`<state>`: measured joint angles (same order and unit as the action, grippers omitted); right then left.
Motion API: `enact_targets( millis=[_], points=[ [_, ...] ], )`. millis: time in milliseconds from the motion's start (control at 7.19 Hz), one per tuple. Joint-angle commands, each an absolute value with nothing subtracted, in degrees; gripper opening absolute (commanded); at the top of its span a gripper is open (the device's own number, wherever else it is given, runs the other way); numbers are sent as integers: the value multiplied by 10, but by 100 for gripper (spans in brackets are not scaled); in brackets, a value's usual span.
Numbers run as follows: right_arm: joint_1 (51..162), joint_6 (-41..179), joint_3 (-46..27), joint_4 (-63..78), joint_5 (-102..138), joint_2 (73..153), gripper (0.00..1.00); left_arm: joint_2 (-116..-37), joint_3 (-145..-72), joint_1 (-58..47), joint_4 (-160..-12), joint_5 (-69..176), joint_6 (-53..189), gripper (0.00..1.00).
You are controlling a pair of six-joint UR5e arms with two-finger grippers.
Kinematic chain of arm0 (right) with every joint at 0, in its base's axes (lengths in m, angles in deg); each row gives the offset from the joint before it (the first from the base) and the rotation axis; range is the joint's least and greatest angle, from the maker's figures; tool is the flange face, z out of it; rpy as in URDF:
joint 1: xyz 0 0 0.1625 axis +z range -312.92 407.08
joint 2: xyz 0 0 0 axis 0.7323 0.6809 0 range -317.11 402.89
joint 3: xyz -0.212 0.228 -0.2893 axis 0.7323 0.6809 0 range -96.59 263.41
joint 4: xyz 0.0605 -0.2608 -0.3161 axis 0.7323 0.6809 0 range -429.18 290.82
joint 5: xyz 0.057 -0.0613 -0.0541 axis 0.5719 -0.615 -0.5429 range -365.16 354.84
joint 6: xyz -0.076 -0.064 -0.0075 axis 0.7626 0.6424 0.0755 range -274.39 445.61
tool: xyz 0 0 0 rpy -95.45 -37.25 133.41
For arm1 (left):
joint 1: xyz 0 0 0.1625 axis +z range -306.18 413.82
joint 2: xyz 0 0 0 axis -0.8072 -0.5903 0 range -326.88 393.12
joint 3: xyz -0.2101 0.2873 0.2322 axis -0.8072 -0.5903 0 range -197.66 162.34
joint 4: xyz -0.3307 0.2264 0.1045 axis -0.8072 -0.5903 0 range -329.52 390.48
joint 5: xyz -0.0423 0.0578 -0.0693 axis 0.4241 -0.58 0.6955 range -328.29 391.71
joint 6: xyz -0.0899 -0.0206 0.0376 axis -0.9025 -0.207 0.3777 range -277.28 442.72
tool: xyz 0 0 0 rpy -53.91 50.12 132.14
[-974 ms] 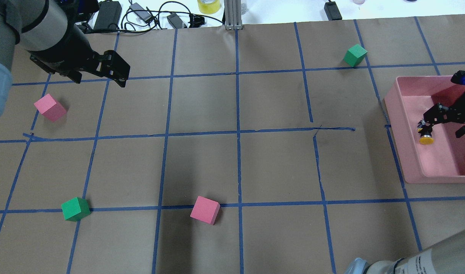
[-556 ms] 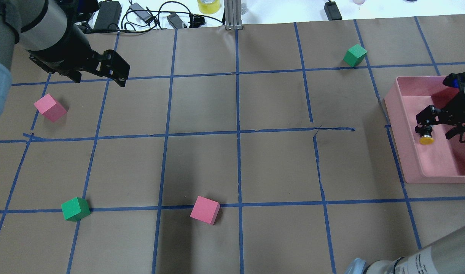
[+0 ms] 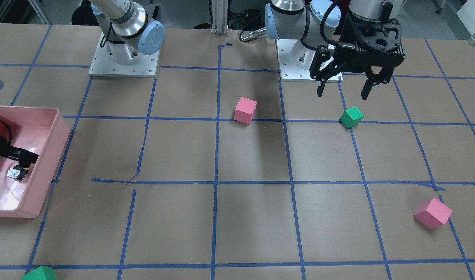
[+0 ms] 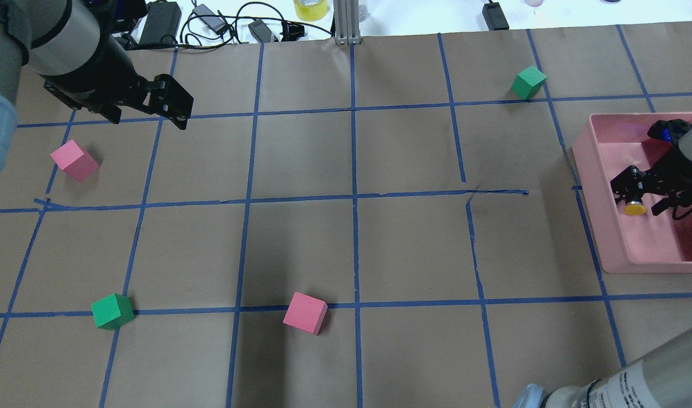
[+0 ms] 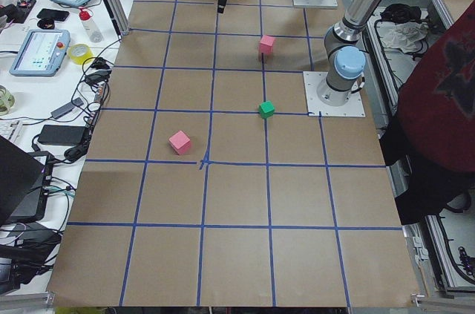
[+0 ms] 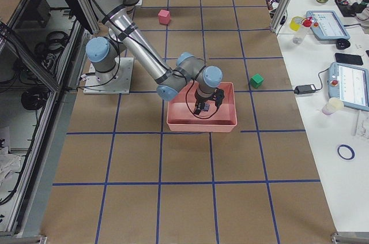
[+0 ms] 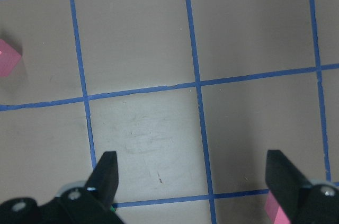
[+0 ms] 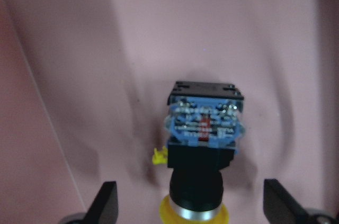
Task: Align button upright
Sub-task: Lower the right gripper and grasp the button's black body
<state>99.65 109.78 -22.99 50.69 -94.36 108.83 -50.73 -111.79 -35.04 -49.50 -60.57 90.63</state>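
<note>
The button (image 4: 635,208) lies on its side on the floor of the pink tray (image 4: 598,187) at the table's right, with its yellow cap toward the robot. In the right wrist view the button (image 8: 204,144) shows its blue-and-black contact block above the black body and yellow cap. My right gripper (image 4: 643,197) hangs low over it, open. Its fingers (image 8: 107,203) stand wide on both sides without touching the button. The front-facing view shows the button (image 3: 18,172) under one finger. My left gripper (image 4: 150,120) is open and empty above the far left of the table.
Pink cubes (image 4: 75,160) (image 4: 305,313) and green cubes (image 4: 112,311) (image 4: 528,82) are scattered on the taped brown paper. Cables and power bricks (image 4: 210,25) lie along the far edge. The tray walls surround my right gripper closely.
My right gripper has moved left in the overhead view and come down lower over the button. The button and my left arm have not moved.
</note>
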Motion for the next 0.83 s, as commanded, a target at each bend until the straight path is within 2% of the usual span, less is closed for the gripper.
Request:
enact_targets(
  millis=[0, 417, 695],
  points=[
    [996, 1093, -230, 504, -964, 1085, 1, -507, -1118, -350, -495, -606, 906, 100],
    [996, 1081, -217, 498, -988, 1110, 0, -507, -1117, -350, -495, -606, 906, 100],
    [996, 1081, -186, 435, -987, 1155, 0, -507, -1117, -350, -495, -606, 906, 100]
  ],
)
